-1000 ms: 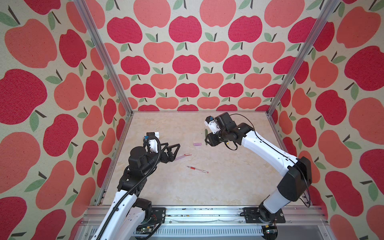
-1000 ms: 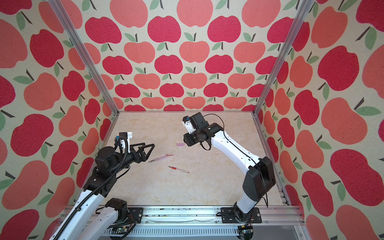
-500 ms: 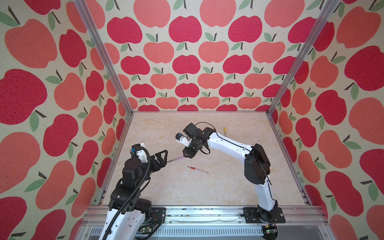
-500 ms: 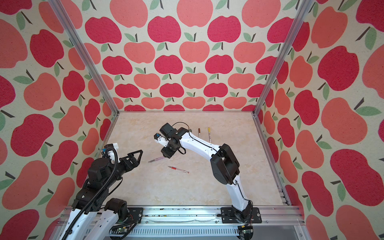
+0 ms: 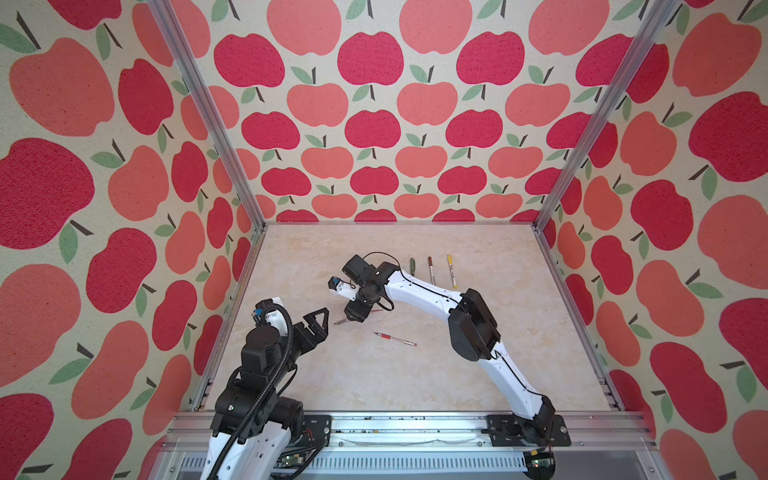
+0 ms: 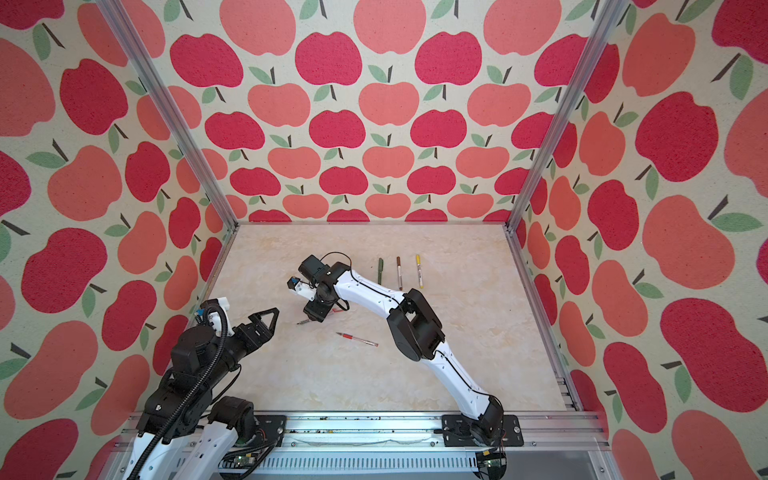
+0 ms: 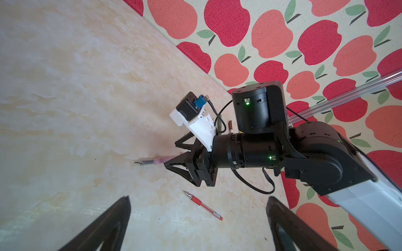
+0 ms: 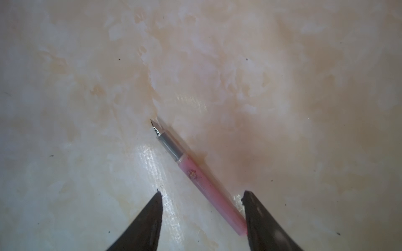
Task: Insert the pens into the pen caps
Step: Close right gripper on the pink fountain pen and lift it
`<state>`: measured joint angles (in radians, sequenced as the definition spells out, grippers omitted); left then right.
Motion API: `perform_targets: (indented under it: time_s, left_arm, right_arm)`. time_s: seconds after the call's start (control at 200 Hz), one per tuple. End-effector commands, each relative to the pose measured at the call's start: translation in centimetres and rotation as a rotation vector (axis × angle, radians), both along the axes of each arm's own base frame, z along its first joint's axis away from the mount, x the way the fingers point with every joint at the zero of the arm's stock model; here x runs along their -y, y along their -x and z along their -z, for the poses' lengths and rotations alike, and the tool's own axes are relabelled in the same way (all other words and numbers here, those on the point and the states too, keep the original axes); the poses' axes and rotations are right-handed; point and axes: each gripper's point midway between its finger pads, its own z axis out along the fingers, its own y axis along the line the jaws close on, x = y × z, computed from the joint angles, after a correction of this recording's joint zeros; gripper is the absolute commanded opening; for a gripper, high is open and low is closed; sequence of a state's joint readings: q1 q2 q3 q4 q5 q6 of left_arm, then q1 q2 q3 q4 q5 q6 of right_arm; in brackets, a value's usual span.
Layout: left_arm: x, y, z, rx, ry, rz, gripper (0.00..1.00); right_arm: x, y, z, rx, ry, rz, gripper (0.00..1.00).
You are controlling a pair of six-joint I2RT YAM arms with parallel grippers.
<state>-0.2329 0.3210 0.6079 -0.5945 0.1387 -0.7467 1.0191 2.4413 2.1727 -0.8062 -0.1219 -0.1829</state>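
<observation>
Well, the pink pen [image 8: 193, 173] lies flat on the table [image 5: 374, 386], right under my right claw [image 8: 201, 192]. That claw is open, and the pen sits slanted between its two fingers [image 8: 148, 217], back end just beside one finger, sharp tip poking out past them. My left claw [image 7: 198, 197] is wide open, holds nothing, and hangs near the tip. The red pen [image 5: 395, 339] lies close by. Three more pens [image 5: 431, 269] lie farther back. Bare table is all around, and the walls [image 5: 374, 124] are well apart from me
</observation>
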Motion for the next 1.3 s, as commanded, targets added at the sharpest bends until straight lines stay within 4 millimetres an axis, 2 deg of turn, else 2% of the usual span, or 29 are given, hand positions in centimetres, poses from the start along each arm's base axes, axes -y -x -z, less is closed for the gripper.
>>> perform_targets:
  time_s: [0.0,0.17,0.415,0.57,0.861,1.041,1.296]
  left_arm:
    - [0.0,-0.3,0.6,-0.015,0.012,-0.005,0.99]
    - [0.4,-0.4,0.6,-0.01,0.012,0.012,0.99]
    - [0.5,-0.4,-0.1,0.01,-0.01,0.036,0.99]
    - [0.7,-0.5,-0.3,0.022,-0.013,0.049,0.99]
    - [0.9,-0.7,-0.4,0.037,-0.016,0.058,0.99]
    - [0.9,-0.9,-0.3,0.037,-0.019,0.056,0.99]
    - [1.0,-1.1,-0.2,0.035,-0.024,0.062,0.99]
  right_arm:
    - [-0.5,0.3,0.6,-0.01,0.006,-0.026,0.62]
    - [-1.0,0.4,1.6,-0.018,0.014,-0.041,0.62]
    - [-0.2,0.9,3.7,-0.03,0.08,-0.048,0.58]
    - [0.1,1.1,4.3,-0.031,0.104,-0.046,0.55]
    - [0.1,2.1,5.0,-0.047,0.127,-0.051,0.44]
    - [0.2,2.9,5.6,-0.073,0.139,-0.054,0.33]
    - [0.0,3.7,5.4,-0.105,0.133,-0.051,0.23]
